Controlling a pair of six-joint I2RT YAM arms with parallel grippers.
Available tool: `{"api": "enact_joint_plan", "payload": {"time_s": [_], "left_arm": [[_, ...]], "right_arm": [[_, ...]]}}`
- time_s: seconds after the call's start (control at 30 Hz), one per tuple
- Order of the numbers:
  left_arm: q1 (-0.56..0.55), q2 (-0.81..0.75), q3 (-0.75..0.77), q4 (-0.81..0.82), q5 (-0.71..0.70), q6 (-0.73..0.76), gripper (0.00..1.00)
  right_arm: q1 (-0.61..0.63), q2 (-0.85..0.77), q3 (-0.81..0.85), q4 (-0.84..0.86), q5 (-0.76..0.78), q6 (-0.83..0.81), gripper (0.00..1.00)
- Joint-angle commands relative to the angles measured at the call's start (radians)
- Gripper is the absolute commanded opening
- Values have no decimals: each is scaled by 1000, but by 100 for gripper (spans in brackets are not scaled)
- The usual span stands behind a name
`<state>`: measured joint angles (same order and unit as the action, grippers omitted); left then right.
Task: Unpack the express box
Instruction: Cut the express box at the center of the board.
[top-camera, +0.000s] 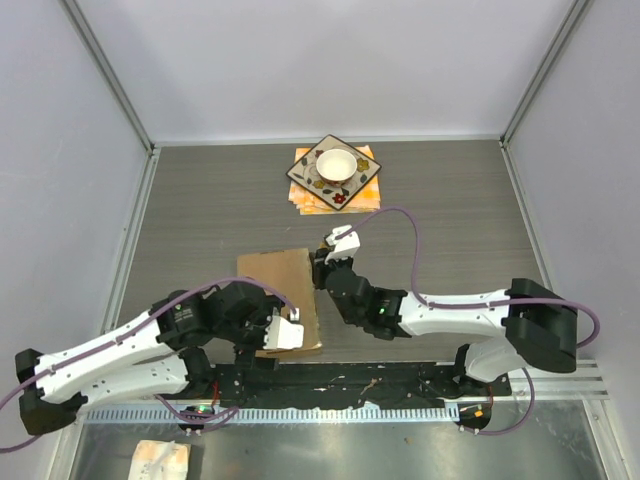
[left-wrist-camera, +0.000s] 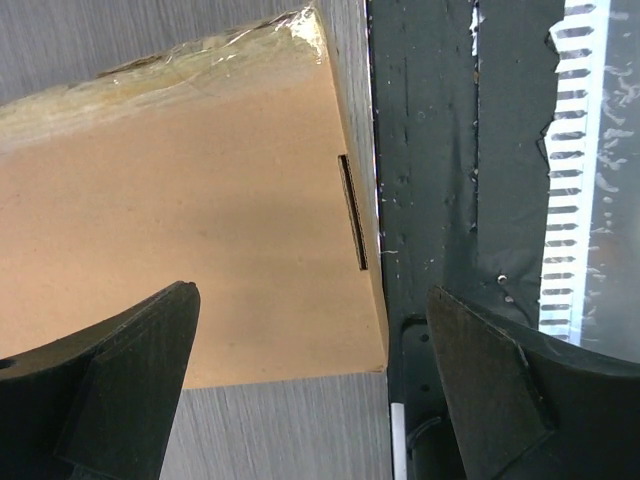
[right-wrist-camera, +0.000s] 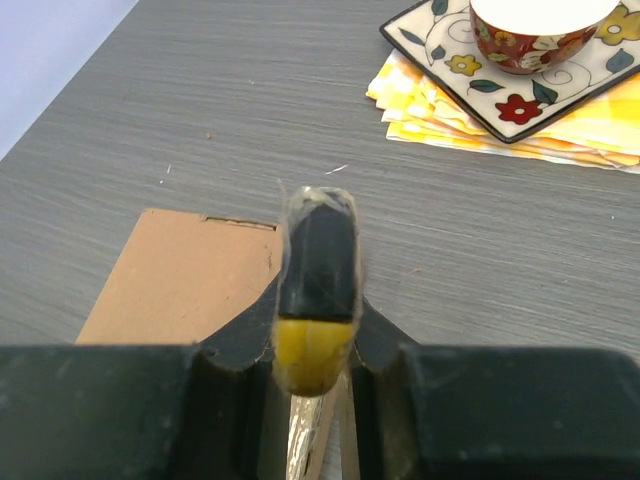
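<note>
The express box (top-camera: 278, 285) is a flat brown cardboard box lying near the table's front edge. In the left wrist view its top (left-wrist-camera: 200, 230) shows a clear taped edge and a narrow slot. My left gripper (top-camera: 285, 338) hovers open over the box's near left corner, holding nothing. My right gripper (top-camera: 322, 268) is at the box's right edge, shut on a yellow-and-black cutter (right-wrist-camera: 316, 290) wrapped in clear tape. A silvery strip shows below the cutter. The box lies to its left in the right wrist view (right-wrist-camera: 180, 290).
An orange-patterned square plate (top-camera: 318, 185) with a white bowl (top-camera: 335, 163) sits on yellow napkins at the back centre; it also shows in the right wrist view (right-wrist-camera: 455, 60). A black rail (top-camera: 400, 380) runs along the near edge. A crumpled cloth (top-camera: 160, 460) lies below it at the left.
</note>
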<state>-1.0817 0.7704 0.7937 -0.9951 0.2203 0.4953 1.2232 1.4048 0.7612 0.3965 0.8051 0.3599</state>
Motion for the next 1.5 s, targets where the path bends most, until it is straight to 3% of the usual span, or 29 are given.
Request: {"api": "enact_joint_plan", "payload": {"time_s": [0.0,0.33,0.63,0.9,1.23,1.47], "left_arm": [[-79,26,-42,128,-102,-49,100],[-123,32,-162,217,-113,-95,100],[-124,49,-218,312,-254,-67,100],[-123,40,-263,346,-280,-47,100],[-121,52,-292,414,-320,-55,79],[-84,55,-292,415,-294,-70,77]], "right_arm": [[-2,45,-11,234,83,-53,1],[-47,157,-45,413,54,-87,1],[-83,226,-80,476,32,-65,1],[-83,255,-77,512,16,-52,1],[-83,287,-63,533,14,-56,1],[-86,316,-60,561,17,-70,1]]}}
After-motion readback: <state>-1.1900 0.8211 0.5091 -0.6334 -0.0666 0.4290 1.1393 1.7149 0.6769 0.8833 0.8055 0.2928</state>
